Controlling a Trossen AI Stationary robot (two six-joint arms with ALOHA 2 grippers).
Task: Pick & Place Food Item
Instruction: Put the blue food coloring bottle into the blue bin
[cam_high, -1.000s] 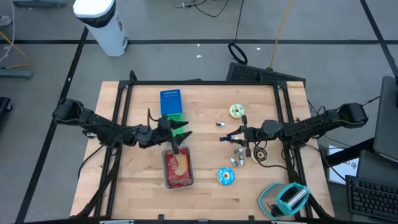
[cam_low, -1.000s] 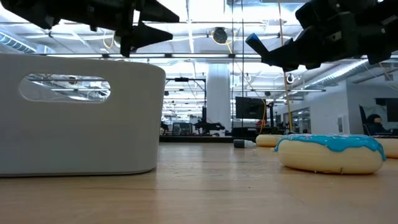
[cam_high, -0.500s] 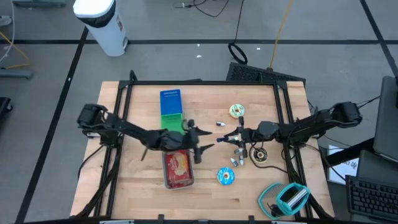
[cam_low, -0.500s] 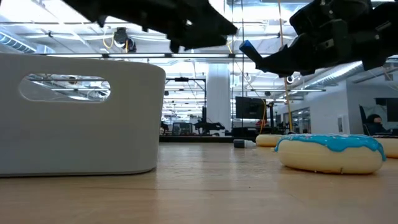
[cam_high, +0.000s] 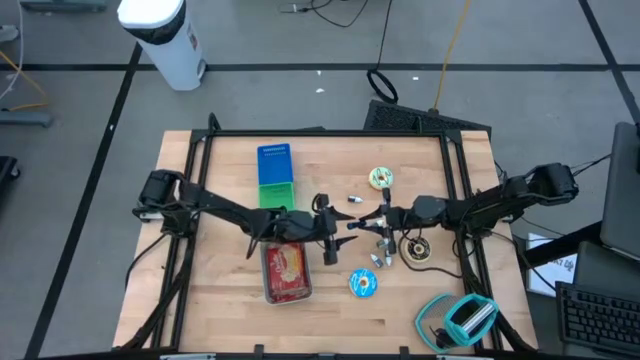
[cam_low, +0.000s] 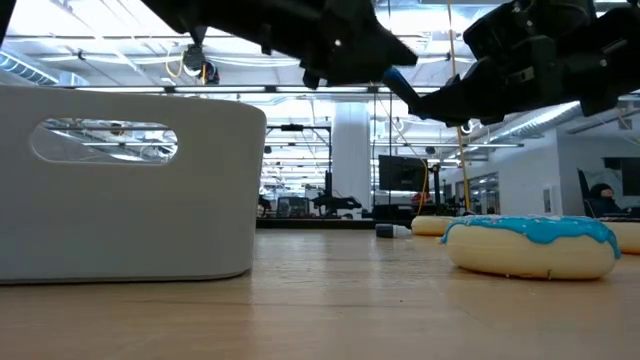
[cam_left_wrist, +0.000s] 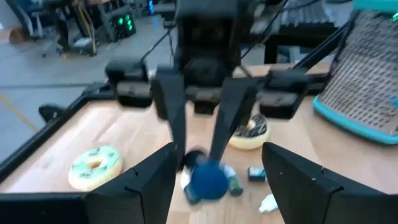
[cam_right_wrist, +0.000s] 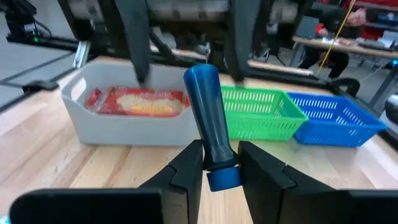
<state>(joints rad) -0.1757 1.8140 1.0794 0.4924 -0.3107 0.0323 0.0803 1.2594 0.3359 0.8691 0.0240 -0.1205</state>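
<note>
High view: right claw (cam_high: 358, 223) clamped on blue bottle (cam_right_wrist: 210, 124), aloft and nose to nose with left claw (cam_high: 328, 232), spread wide and empty, bin (cam_high: 285, 270) just behind it; probably mid-task, handover and placing not yet done.

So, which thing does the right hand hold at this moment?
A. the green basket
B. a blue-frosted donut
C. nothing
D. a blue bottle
D: in the right wrist view the right hand is shut on the blue bottle, while the green basket stands farther off on the table.
</note>
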